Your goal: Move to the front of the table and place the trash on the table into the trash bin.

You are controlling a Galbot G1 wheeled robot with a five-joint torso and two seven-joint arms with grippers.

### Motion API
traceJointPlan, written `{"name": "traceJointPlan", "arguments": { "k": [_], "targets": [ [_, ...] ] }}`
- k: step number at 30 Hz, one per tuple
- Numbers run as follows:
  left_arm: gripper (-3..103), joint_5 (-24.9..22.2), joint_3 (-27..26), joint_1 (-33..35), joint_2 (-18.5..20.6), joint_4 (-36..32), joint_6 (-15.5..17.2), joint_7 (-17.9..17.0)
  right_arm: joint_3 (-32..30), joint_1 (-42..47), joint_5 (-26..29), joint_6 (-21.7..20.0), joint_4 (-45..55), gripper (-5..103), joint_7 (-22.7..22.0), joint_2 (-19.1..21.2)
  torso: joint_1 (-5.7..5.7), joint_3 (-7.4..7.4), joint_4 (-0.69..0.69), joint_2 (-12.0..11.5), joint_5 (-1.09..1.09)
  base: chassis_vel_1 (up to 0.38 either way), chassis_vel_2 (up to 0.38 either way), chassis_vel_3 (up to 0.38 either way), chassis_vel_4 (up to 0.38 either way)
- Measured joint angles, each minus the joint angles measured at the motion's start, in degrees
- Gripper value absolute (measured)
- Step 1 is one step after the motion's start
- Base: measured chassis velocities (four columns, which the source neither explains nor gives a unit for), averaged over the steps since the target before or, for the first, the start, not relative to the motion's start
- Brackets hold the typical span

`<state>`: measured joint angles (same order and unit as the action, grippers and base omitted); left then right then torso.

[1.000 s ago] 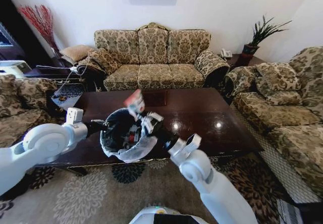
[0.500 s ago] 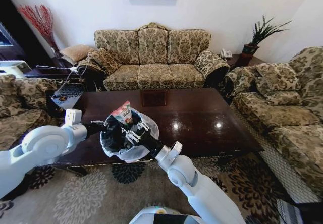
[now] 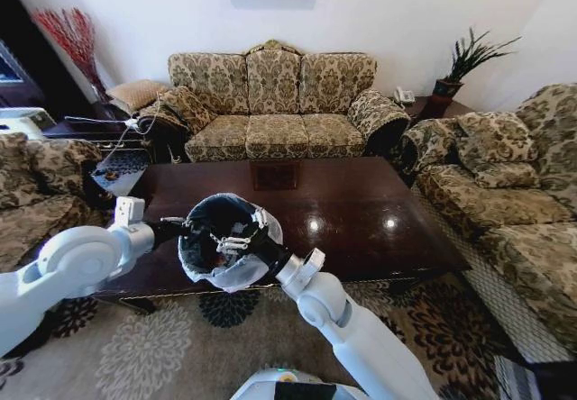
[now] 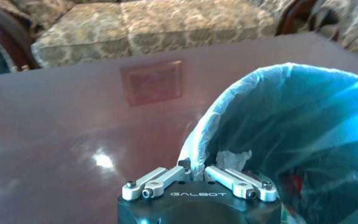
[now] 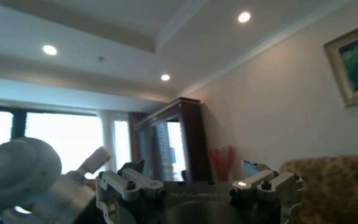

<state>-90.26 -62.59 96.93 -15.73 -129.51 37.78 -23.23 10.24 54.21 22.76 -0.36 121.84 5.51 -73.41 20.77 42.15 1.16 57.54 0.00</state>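
Both grippers worked at the trash bin (image 3: 227, 242), which hung over the near left part of the table (image 3: 361, 211). From the left, the left gripper (image 3: 187, 226) reached in and pinched the bin's rim, its fingers (image 4: 157, 179) drawn close together on the folded edge of the white bag (image 4: 272, 116) lining the bin. Seen from the left wrist, the rim and bag sat right between those fingers, so the bin was held there and tilted with its mouth facing up and toward the robot. The right gripper (image 3: 227, 240) sat over the bin's mouth, its arm coming up from the near right, with the white fingers (image 3: 236, 241) spread apart and nothing between them. In the right wrist view the same fingers (image 5: 132, 179) stood wide apart against the ceiling and far wall, holding nothing. Inside the bin lay dark shapes with a bit of red (image 4: 296, 179) showing, too unclear to name. Beyond the bin the table showed its glossy dark wood and square inlay (image 3: 275, 176). A patterned sofa (image 3: 275, 103) stood behind the table at the far wall.
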Motion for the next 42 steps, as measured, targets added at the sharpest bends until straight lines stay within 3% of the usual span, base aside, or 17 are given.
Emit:
{"name": "traceJointPlan", "arguments": {
  "k": [1,3,5,10,12,14,16,18,19,22,23,26,30,34,38,40,42],
  "targets": [
    [0,-1.0,-2.8,0.5,-1.1,0.5,2.0,-1.1,-2.4,1.7,-2.7,-0.5,2.4,100,-2.2,0.4,0.00,0.00,0.00,0.0,0.00,0.000,0.000,0.000,0.000],
    [0,-1.6,-4.6,1.1,-1.8,1.1,2.5,-1.7,-3.6,2.6,-3.1,-1.0,3.7,100,-3.9,0.5,0.00,0.00,0.00,0.0,0.00,0.000,0.000,0.000,0.000],
    [0,-2.2,-8.7,3.0,-3.8,2.3,2.4,-3.5,-6.7,4.6,-2.7,-1.4,5.1,100,-7.1,0.9,-0.01,-0.01,0.00,0.0,0.01,0.000,0.000,0.000,0.000],
    [0,-2.7,-16.4,6.6,-7.9,2.4,2.0,-6.9,-12.9,7.6,-0.4,-1.0,3.7,100,-9.1,0.8,0.00,0.00,-0.02,0.0,-0.01,0.000,0.000,0.000,0.000],
    [0,-1.2,-22.8,10.4,-11.4,3.3,1.0,-8.0,-17.1,8.8,0.4,-0.3,1.8,100,-10.2,0.1,0.00,0.00,-0.03,0.0,0.03,0.000,0.000,0.000,0.000],
    [0,2.2,-28.5,15.7,-16.2,4.6,-3.0,-7.8,-20.4,9.3,-0.3,1.9,-0.8,100,-11.2,-0.6,0.00,-0.01,-0.04,0.0,0.02,0.000,0.000,0.000,0.000],
    [0,2.2,-28.5,15.7,-16.2,4.6,-3.0,-7.8,-20.4,9.3,-0.3,1.9,-0.8,100,-11.2,-0.6,0.00,-0.01,-0.04,0.0,0.02,0.000,0.000,0.000,0.000],
    [0,5.9,-35.9,23.2,-25.5,6.3,-6.2,-5.1,-25.3,9.9,-4.2,6.6,-5.7,100,-12.6,-0.8,0.00,-0.01,0.01,0.0,-0.02,0.000,0.000,0.000,0.000],
    [0,5.9,-35.9,23.2,-25.5,6.3,-6.2,-5.1,-25.3,9.9,-4.2,6.6,-5.7,100,-12.6,-0.8,0.00,-0.01,0.01,0.0,-0.02,0.000,0.000,0.000,0.000],
    [0,10.8,-40.1,25.4,-37.4,8.8,-9.2,-2.5,-30.2,10.3,-4.4,8.3,-11.0,100,-12.0,-0.3,-0.02,-0.02,0.07,0.0,0.03,0.000,0.000,0.000,0.000],
    [0,10.8,-40.1,25.4,-37.4,8.8,-9.2,-2.5,-30.2,10.3,-4.4,8.3,-11.0,100,-12.0,-0.3,-0.02,-0.02,0.07,0.0,0.03,0.000,0.000,0.000,0.000],
    [0,12.3,-41.0,25.1,-47.1,9.0,-11.5,-2.4,-31.1,11.0,-0.5,8.5,-13.3,100,-11.6,1.3,-0.02,-0.02,0.01,0.0,-0.02,0.000,0.000,0.000,0.000],
    [0,12.5,-41.1,24.5,-50.8,9.9,-12.5,-2.8,-31.4,11.1,1.0,8.7,-13.8,100,-11.4,1.9,-0.01,-0.01,0.00,0.0,0.05,0.000,0.000,0.000,0.000],
    [0,12.6,-37.7,20.8,-58.0,15.1,-15.6,-5.5,-33.7,11.2,2.9,9.2,-12.9,100,-11.2,2.2,-0.01,-0.01,0.02,0.0,0.02,0.000,0.000,0.000,0.000],
    [0,13.5,-33.2,17.6,-59.0,18.4,-17.6,-7.2,-36.6,13.3,3.1,9.2,-11.1,100,-11.1,2.4,-0.01,-0.01,0.04,0.0,-0.03,0.000,0.000,0.000,0.000],
    [0,14.4,-29.5,14.9,-59.4,22.2,-18.7,-7.6,-39.2,15.9,3.0,9.3,-9.7,100,-10.9,2.4,0.00,0.00,-0.09,0.0,-0.01,0.000,0.000,0.000,0.000],
    [0,14.9,-28.2,14.0,-59.6,24.2,-19.3,-7.5,-39.7,16.6,2.9,9.3,-9.3,100,-10.8,2.6,0.00,0.00,-0.11,0.0,0.02,0.000,0.000,0.000,0.000]
  ]
}}
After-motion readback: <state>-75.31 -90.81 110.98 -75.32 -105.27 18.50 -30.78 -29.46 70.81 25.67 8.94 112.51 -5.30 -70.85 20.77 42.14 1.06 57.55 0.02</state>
